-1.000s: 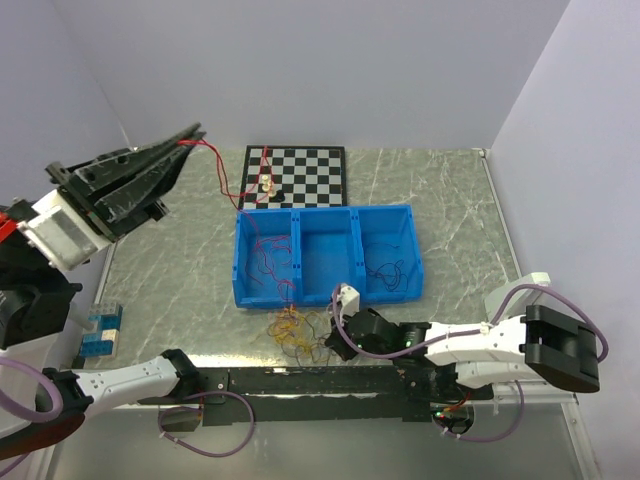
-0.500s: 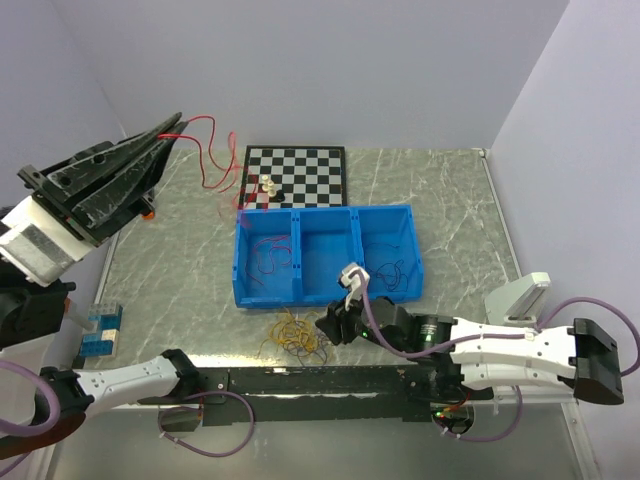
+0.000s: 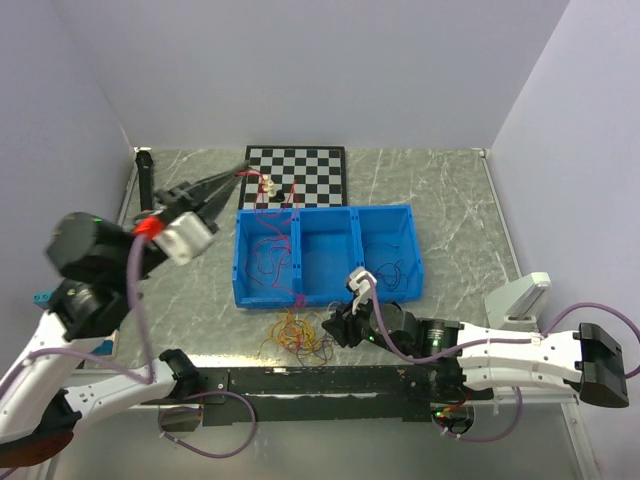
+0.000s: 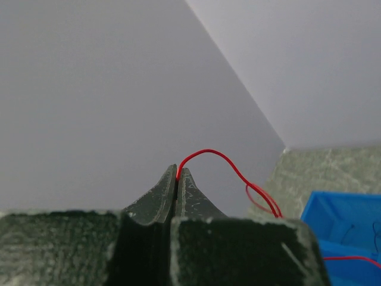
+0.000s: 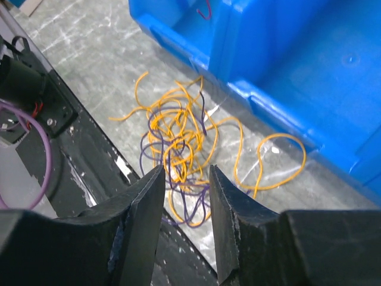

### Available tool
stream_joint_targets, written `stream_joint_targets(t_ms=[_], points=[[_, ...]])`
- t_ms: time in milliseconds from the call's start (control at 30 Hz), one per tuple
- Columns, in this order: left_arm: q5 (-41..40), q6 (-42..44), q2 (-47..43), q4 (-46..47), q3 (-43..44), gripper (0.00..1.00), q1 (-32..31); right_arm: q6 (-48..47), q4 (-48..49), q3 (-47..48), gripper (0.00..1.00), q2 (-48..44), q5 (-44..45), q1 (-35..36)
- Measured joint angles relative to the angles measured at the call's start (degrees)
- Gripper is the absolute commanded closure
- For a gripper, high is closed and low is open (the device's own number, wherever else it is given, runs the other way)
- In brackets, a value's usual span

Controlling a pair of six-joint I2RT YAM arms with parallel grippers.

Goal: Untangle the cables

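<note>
The grey marbled tabletop carries a checkerboard at the middle of its far edge. A blue three-compartment bin sits just in front of it. A loose tangle of orange and purple cables lies between the bin's left end and the near edge. A white block rests by the right edge, and a dark bar lies near the far-left corner.

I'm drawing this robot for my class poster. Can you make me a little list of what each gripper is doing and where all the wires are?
left gripper: shut, pinching a thin red wire up in the air
right gripper: open, low over the tangle
tangle: thin orange and purple wires on the grey marbled table, in front of the bin
blue plastic three-part bin: red-magenta wires in its left part, dark wires in its right part
checkered board: behind the bin
</note>
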Motion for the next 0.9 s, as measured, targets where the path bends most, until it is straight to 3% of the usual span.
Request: stream_joint_targets(t_ms=[267, 733, 900], points=[[-8.2, 1.4, -1.2, 1.8, -12.6, 0.99, 0.0, 2.9, 0.2, -2.9, 0.58, -3.8, 1.6, 0.9], [-16.5, 4.9, -1.4, 9.1, -22.7, 0.99, 0.2, 4.9, -0.4, -4.4, 0.59, -6.1, 4.3, 0.9], [-20.8, 6.0, 2.0, 10.7, -27.9, 0.99, 3.8, 5.4, -1.1, -4.4, 0.59, -7.4, 5.1, 0.9]])
